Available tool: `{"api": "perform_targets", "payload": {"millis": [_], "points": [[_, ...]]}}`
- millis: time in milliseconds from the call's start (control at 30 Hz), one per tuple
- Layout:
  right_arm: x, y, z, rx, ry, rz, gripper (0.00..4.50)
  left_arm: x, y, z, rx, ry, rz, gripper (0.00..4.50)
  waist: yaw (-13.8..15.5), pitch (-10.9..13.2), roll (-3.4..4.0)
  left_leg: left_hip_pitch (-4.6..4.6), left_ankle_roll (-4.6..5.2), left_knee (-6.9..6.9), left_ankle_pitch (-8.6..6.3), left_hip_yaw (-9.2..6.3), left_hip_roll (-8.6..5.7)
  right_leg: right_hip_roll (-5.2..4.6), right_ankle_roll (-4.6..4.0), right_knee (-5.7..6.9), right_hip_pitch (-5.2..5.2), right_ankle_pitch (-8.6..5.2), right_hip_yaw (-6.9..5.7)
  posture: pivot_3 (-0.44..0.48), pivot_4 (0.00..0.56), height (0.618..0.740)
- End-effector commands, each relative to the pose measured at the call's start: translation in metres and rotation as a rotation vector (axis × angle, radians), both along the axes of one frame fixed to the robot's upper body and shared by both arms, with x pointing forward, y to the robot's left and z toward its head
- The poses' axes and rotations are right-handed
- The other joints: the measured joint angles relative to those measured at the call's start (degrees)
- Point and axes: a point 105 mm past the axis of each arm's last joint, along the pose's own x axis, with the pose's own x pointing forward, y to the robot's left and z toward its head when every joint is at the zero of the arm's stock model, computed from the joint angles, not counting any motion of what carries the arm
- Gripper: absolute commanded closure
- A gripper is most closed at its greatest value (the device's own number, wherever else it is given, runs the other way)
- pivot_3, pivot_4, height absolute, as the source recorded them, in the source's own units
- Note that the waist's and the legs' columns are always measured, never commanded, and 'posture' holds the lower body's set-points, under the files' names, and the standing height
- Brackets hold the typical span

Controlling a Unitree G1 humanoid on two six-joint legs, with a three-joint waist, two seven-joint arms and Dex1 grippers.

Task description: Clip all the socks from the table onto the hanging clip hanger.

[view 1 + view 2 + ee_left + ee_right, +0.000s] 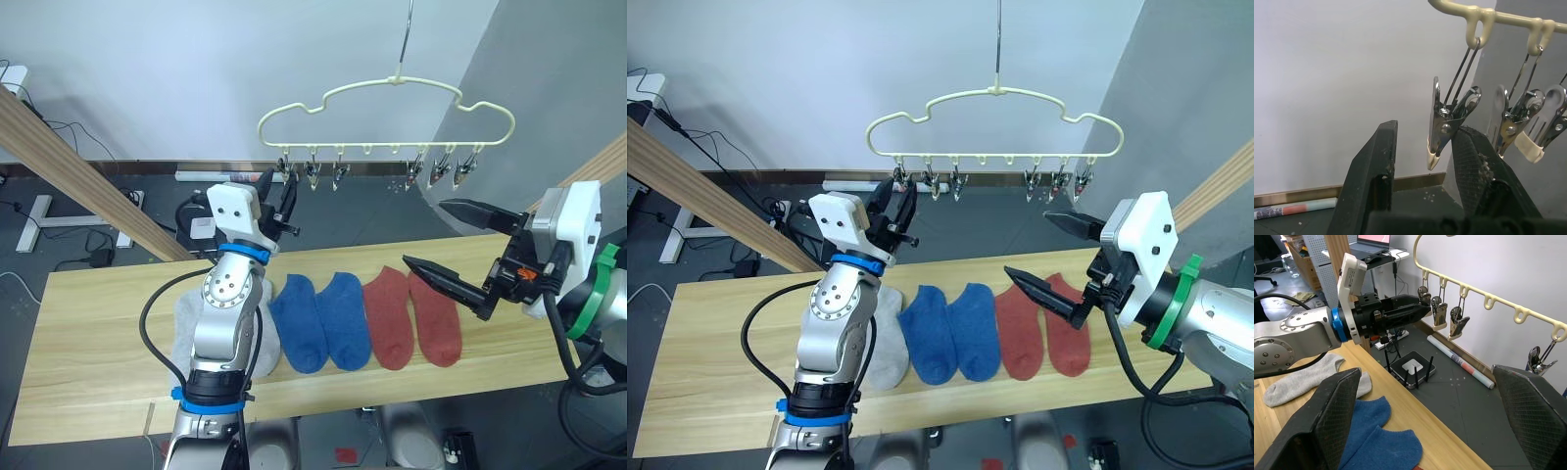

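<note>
Left wrist view: the left gripper (1422, 161), empty and parted, sits at the clip hanger's (392, 98) end clip (1442, 125); the right gripper (460, 245) gapes wide over the red socks (411, 318).

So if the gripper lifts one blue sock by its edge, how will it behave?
Probably floppy: the blue sock lies flat and limp on the table, so it should hang down and fold. It looks thin and knitted, so likely light. The fabric seems soft, not slippery, so the fingers should hold it.

Silver-grey arms with white wrist housings, black cables, a blue ring left, green right, and black textured pincers.
</note>
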Motion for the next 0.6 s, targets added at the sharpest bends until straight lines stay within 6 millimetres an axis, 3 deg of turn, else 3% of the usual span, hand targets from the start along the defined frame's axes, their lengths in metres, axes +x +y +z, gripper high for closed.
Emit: {"api": "perform_targets", "payload": {"millis": [33,300,467,600], "points": [[-0.005,0.003,0.006,0.001,-0.039,0.020,0.00,-0.005,-0.005,0.014,-0.009,-0.061,-0.010,2.68,0.00,0.00,0.00,0.00,0.00,0.00,0.00,0.00,0.00,0.00,0.01,0.00,0.00,0.00,0.00,-0.223,0.409,0.740],[-0.001,0.007,0.014,0.021,-0.062,0.032,0.00,-0.010,-0.010,0.020,-0.045,-0.075,-0.059,2.68,-0.05,0.02,0.00,-0.09,0.00,0.00,0.00,0.02,0.00,0.01,0.03,0.01,-0.12,-0.01,0.00,-0.218,0.407,0.740],[-0.001,0.008,0.013,0.021,-0.058,0.034,0.00,-0.008,-0.007,0.025,-0.056,-0.078,-0.032,2.68,-0.03,0.02,0.00,-0.84,-0.03,0.12,0.02,0.02,0.00,0.00,0.07,0.13,-0.86,0.04,0.00,-0.215,0.407,0.740],[-0.001,0.008,0.011,0.020,-0.053,0.035,0.00,-0.009,-0.009,0.028,-0.063,-0.087,-0.042,2.68,0.00,0.02,0.00,-0.85,-0.03,0.12,0.02,0.02,-0.02,-0.10,0.11,0.11,-0.85,0.07,-0.01,-0.213,0.407,0.740]]}}
